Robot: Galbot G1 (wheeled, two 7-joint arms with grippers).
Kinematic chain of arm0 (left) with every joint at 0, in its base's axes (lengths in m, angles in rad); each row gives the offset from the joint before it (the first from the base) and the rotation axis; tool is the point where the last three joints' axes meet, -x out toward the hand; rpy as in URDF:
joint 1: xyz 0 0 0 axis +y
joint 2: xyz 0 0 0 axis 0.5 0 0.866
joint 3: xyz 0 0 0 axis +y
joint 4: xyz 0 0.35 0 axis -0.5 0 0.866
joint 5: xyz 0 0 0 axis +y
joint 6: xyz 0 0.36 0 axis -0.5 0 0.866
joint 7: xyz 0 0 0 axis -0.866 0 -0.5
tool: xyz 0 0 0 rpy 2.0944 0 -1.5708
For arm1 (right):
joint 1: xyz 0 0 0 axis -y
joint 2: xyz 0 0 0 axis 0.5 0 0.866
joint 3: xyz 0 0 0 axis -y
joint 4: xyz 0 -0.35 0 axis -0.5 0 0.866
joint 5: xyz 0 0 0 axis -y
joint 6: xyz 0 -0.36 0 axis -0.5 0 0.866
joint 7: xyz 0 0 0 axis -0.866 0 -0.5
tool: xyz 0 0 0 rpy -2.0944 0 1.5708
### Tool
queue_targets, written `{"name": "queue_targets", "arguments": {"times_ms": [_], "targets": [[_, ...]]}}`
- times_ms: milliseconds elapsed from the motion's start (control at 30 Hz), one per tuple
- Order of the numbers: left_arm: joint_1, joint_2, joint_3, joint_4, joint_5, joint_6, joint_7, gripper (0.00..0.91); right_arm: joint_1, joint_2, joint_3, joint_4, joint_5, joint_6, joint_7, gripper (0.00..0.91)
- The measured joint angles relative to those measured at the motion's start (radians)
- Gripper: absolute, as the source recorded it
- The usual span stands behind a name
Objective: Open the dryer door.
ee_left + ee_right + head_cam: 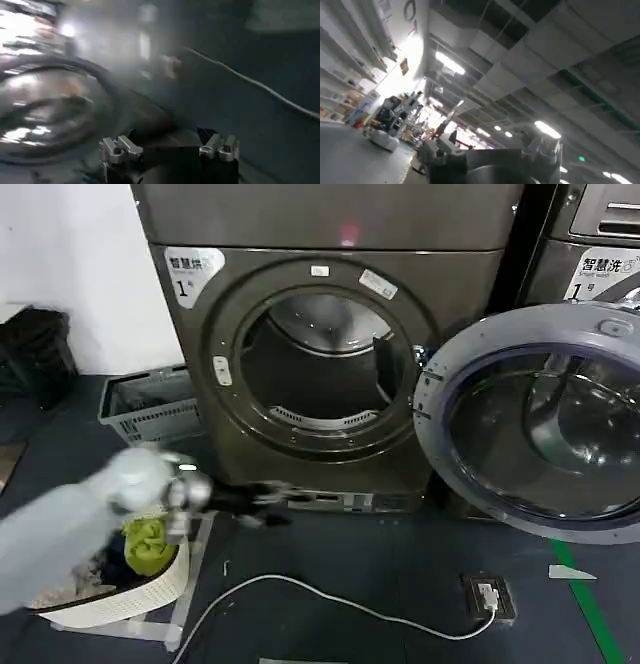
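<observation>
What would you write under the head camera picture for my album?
The dryer door hangs wide open while the robot's left hand hovers low before the machine.

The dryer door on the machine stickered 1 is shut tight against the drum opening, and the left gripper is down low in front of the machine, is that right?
Not quite. The dryer door is swung wide open to the right, leaving the drum opening exposed; the head view shows it. The rest holds: the left gripper is low in front of the machine.
</observation>
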Motion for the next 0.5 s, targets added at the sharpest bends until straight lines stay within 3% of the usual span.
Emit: {"name": "queue_targets", "arguments": {"times_ms": [233,400,500], "targets": [[0.150,0.161,-0.160,0.019,0.540,0.000,-0.168,0.907,0.003,0.007,-0.006,-0.005,0.057,0.032,-0.037,0.907],[0.341,0.220,-0.322,-0.003,0.856,0.000,-0.215,0.907,0.007,0.015,-0.015,-0.003,0.057,0.048,-0.045,0.907],[0.422,0.231,-0.398,-0.004,0.958,0.000,-0.216,0.907,0.011,0.025,-0.018,0.005,0.052,0.052,-0.052,0.907]]}}
